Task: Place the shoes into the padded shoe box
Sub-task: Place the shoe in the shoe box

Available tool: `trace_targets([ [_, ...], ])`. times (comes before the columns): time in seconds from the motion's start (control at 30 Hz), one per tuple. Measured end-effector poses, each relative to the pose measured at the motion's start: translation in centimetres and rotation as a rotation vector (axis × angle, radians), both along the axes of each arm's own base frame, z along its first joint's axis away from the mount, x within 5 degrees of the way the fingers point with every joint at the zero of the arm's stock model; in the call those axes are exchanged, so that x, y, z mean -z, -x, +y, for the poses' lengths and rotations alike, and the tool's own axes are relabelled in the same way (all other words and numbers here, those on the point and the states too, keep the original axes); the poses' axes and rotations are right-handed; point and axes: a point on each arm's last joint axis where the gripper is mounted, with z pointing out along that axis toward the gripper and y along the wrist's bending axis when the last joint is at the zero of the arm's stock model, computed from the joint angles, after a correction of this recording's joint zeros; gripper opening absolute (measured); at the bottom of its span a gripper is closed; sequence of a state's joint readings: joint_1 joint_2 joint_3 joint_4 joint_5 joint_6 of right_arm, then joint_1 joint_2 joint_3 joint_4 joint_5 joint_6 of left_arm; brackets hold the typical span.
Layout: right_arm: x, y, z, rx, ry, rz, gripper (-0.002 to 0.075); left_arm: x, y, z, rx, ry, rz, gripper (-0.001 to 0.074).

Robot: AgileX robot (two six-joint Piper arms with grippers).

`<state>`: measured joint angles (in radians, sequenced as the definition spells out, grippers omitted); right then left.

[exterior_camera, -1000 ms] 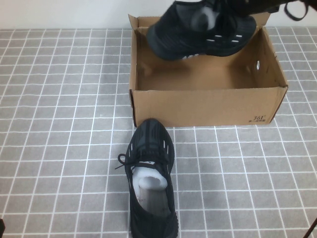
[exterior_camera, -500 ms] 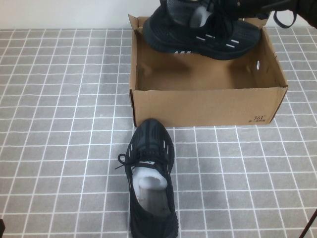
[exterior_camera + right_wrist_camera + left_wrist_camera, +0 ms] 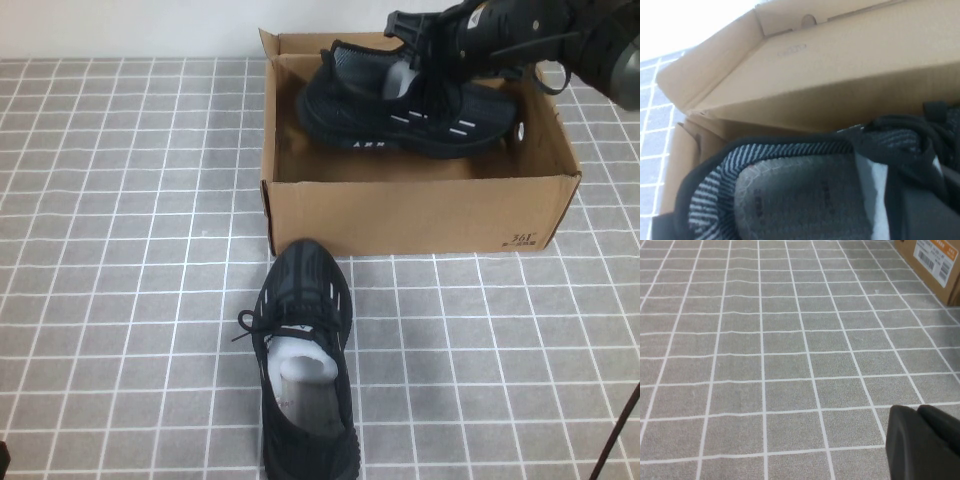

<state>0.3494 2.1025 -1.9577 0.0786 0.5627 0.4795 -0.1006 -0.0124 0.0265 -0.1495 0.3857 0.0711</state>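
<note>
The high view looks down from the robot's side over the tiled table point(image 3: 120, 200), taking in the whole cardboard box point(image 3: 420, 215). The left wrist view sits low over bare tiles, catching only a labelled corner of the box point(image 3: 935, 260). The right wrist view looks from very close into the box point(image 3: 805, 85).

The right claw point(image 3: 432, 62) is gripping one shoe point(image 3: 405, 100) inside the box point(image 3: 415, 215) at the worktop's point(image 3: 120, 250) far edge. The other shoe point(image 3: 305, 370) is lying at the near edge, toe pointing toward the box.
</note>
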Motion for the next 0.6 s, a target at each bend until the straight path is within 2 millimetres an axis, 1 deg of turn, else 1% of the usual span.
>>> trace_targets([
  [0.6, 3.5, -1.9, 0.4, 0.008, 0.024, -0.04, -0.0003, 0.0, 0.0, 0.0, 0.0, 0.0, 0.0, -0.0004],
])
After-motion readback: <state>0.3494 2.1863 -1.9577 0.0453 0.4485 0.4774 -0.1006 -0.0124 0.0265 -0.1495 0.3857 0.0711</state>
